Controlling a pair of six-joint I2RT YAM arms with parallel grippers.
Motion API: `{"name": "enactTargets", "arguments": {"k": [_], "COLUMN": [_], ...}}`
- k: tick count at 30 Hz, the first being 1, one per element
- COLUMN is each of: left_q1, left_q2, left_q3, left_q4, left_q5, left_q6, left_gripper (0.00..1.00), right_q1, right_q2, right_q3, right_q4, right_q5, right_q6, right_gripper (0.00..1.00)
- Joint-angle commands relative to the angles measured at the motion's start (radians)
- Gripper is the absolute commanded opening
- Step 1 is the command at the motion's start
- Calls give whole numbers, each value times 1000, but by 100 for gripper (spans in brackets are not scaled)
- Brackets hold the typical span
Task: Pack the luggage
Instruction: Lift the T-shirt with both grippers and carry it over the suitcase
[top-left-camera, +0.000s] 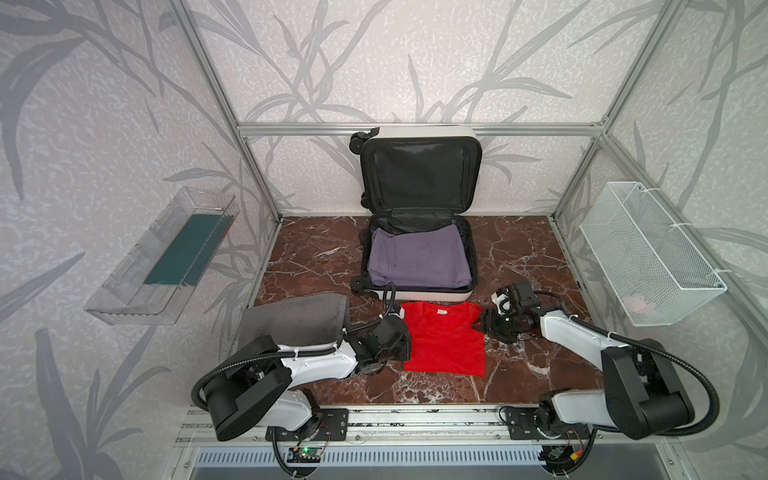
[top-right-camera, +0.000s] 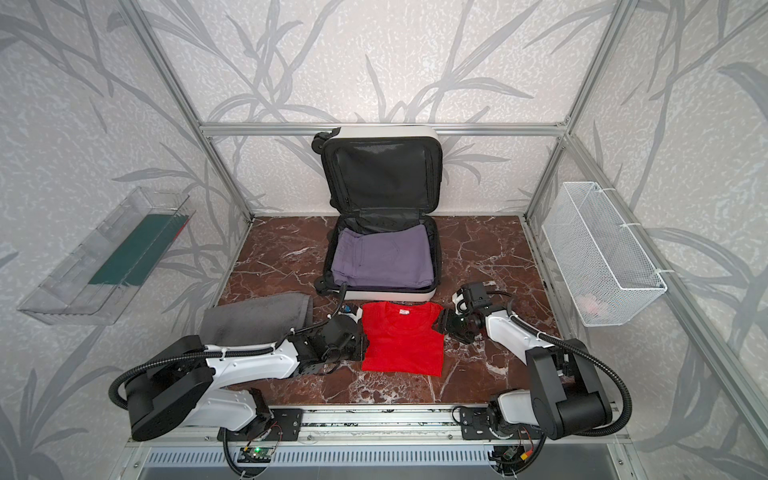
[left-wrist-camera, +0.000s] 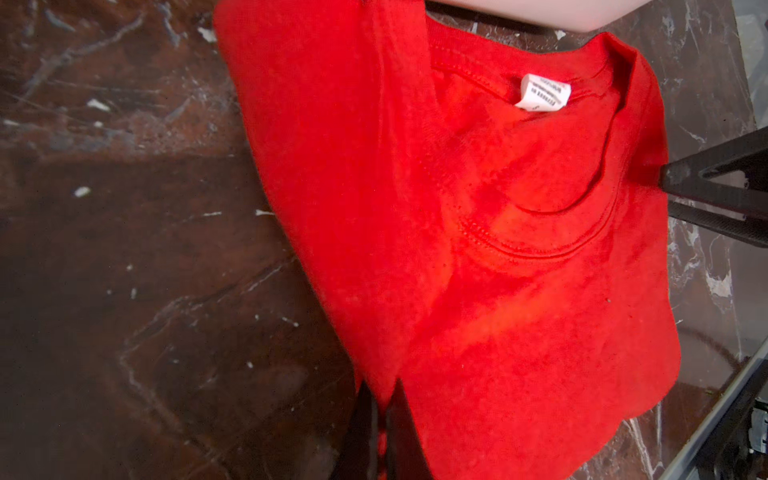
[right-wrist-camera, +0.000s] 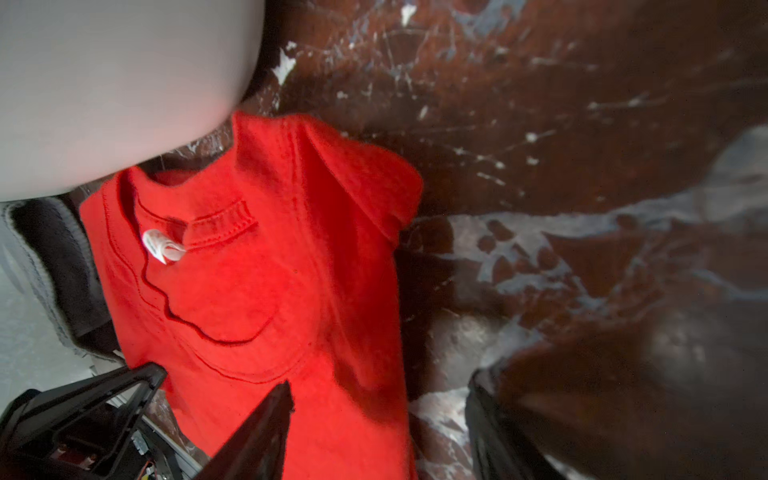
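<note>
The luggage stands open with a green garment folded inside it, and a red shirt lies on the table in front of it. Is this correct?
Not fully. The garment folded inside the luggage is purple, not green; both top views show it. The rest holds: the luggage is open, and the red shirt lies on the table in front of it.

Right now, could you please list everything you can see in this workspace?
luggage: one, white shell, black lining, open at the table's back
folded garment: one, purple, inside the luggage
T-shirt: one, red, on the table before the luggage
towel: one, grey, left of the T-shirt
tray: one, clear, left wall, holding a green item
basket: one, white wire mesh, right wall; something pinkish inside, unclear
table: one, brown marble, centre
left gripper: one, black, shut on the T-shirt's left edge
right gripper: one, black, open at the T-shirt's right edge
</note>
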Motion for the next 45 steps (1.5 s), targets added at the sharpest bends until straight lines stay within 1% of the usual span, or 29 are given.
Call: {"name": "enactTargets", "arguments": {"k": [1,3,4,7,8,12,18,22,24,26,28,32,36,39,45], "left_q1": [3,3,3,3,4,3,3,2,3,4,6,13,49,111,268], "left_q2": [19,24,28,19,9,-87,-332,-505,-578,-633,-656,-630,-532,-437,-245], "left_q3": [-18,-20,-22,-23,-21,-18,3,46,69,106,148,238,342,419,547], "left_q4": [9,22,27,24,18,-44,-188,-297,-339,-385,-421,-450,-453,-429,-367], "left_q5": [-13,-10,-9,-8,-7,-13,-47,-98,-126,-153,-171,-192,-185,-133,-21], "left_q6": [-7,-7,-7,-10,-11,-11,-22,-23,-16,-3,13,53,112,166,248], "left_gripper": [0,0,0,0,0,0,0,0,0,0,0,0,0,0,0], "right_q1": [28,43,48,50,50,53,69,84,89,90,93,92,93,93,91], "right_q2": [32,43,46,37,28,-47,-214,-312,-347,-376,-392,-381,-295,-197,31], "right_q3": [-2,-3,-5,-25,-28,-19,31,80,104,138,172,242,345,439,639], "right_q4": [53,74,90,155,162,135,8,-66,-85,-103,-112,-84,-78,-64,-38], "right_q5": [-19,-29,-38,-103,-118,-153,-169,-184,-194,-207,-203,-172,-145,-114,-68], "right_q6": [28,39,46,75,78,78,78,78,114,126,140,167,156,144,118], "right_gripper": [59,48,40,8,0,0,0,0,0,0,0,0,0,0,0]}}
